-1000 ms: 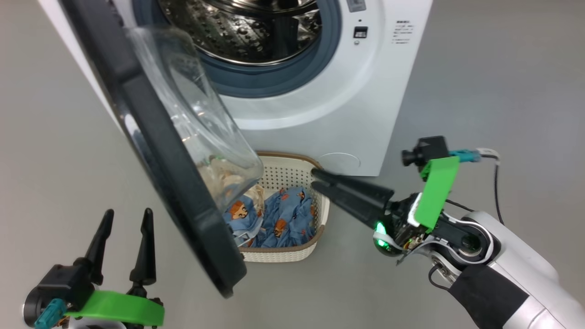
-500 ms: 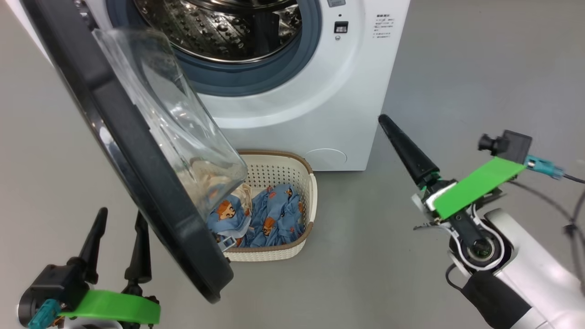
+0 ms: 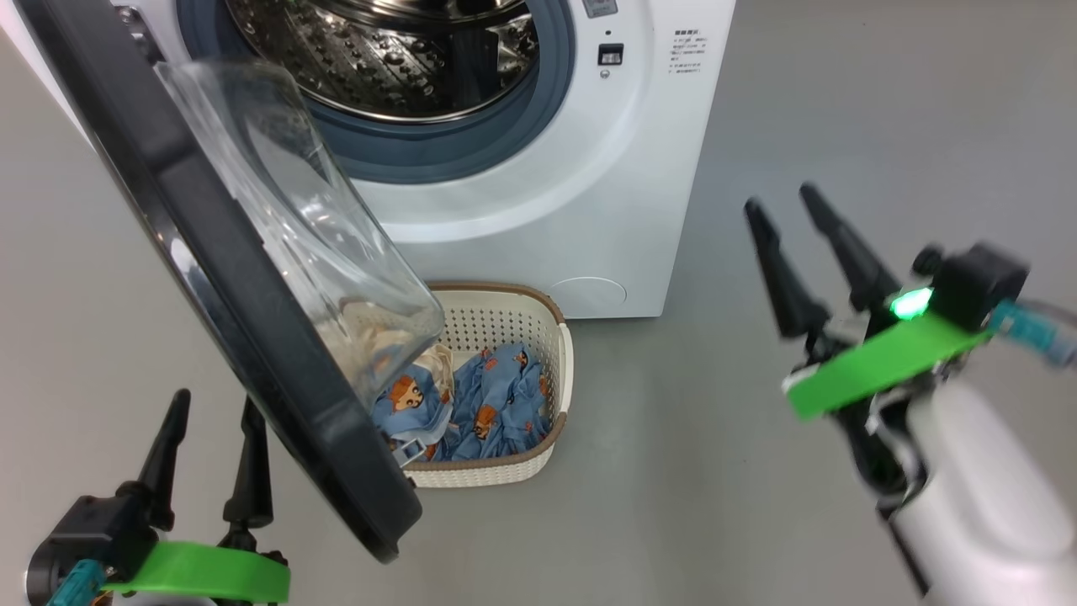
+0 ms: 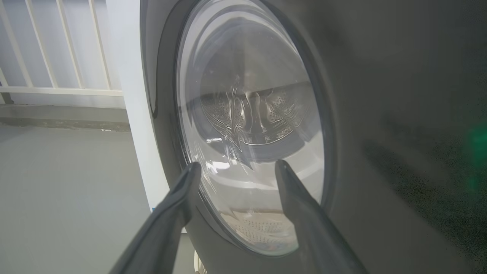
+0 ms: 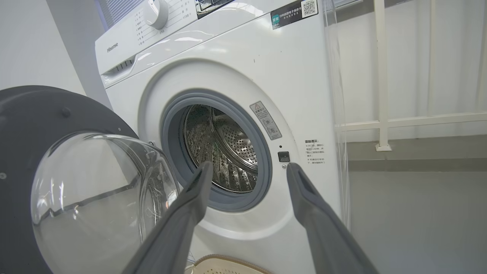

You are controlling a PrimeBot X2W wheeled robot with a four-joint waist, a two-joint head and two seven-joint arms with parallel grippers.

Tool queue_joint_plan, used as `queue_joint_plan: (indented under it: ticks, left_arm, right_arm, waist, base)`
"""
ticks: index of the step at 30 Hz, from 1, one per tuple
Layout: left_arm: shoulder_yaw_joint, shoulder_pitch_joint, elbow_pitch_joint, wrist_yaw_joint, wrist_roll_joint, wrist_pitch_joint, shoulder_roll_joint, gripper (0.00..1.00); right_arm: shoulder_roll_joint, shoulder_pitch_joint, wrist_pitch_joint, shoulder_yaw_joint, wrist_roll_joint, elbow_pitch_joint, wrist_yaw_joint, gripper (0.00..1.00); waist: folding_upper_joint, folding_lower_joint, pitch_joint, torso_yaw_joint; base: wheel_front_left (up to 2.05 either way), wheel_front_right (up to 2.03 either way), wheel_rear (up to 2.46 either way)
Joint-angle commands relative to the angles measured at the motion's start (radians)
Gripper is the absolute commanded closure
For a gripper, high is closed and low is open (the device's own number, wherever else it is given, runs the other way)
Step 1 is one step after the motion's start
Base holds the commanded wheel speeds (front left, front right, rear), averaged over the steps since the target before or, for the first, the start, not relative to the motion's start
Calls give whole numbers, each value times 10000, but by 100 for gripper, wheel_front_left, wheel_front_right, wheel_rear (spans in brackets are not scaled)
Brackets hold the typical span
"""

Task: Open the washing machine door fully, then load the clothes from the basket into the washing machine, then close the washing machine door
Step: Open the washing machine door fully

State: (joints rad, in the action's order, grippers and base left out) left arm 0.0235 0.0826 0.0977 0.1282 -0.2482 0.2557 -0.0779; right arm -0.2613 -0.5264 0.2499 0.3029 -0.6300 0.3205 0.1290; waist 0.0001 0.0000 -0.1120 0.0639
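The clothes [image 3: 492,404] are piled in the basket [image 3: 505,324], between left gripper [image 3: 215,401] and right gripper [image 3: 778,199]. Both are spread apart.

just right of the left gripper [image 3: 214,402], the door [image 3: 320,421] has a glossy black plastic rim and a bowl [image 3: 294,236] of clear, smooth glass. ahead and left of the right gripper [image 3: 781,199]: washer [image 3: 538,219] glossy white, drum [image 3: 395,50] shiny perforated steel, ring [image 3: 437,160] matt grey rubber. basket [image 3: 488,467] perforated cream plastic; clothes [image 3: 488,396] soft printed cloth.
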Motion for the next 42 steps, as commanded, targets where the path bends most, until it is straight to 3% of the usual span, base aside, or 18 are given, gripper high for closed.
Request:
queue_joint_plan:
  ticks: [1,7,12,26,42]
  left_arm:
    - [346,116,-302,25,177,61,-143,0]
    - [462,28,-359,25,230,61,-109,0]
    - [696,-148,-453,25,282,61,-47,0]
    - [946,-749,-620,25,529,61,130,0]
    - [834,-1047,-617,25,568,61,172,0]
  right_arm:
    - [357,682,115,-228,703,-454,17,0]
    - [683,2093,117,-1216,3032,-1374,17,0]
    - [1151,3134,117,-2103,4018,-1939,17,0]
    - [1508,4525,118,-3124,5088,-2305,17,0]
    - [1859,4792,118,-3654,5485,-1928,17,0]
  waist:
    - [-1,0,24,-5]
    - [-1,0,71,-71]
    - [-1,0,124,-180]
    - [-1,0,347,-318]
    - [-1,0,468,-241]
  base:
    - [0,0,0]
    - [0,0,0]
    - [0,0,0]
    - [0,0,0]
    - [0,0,0]
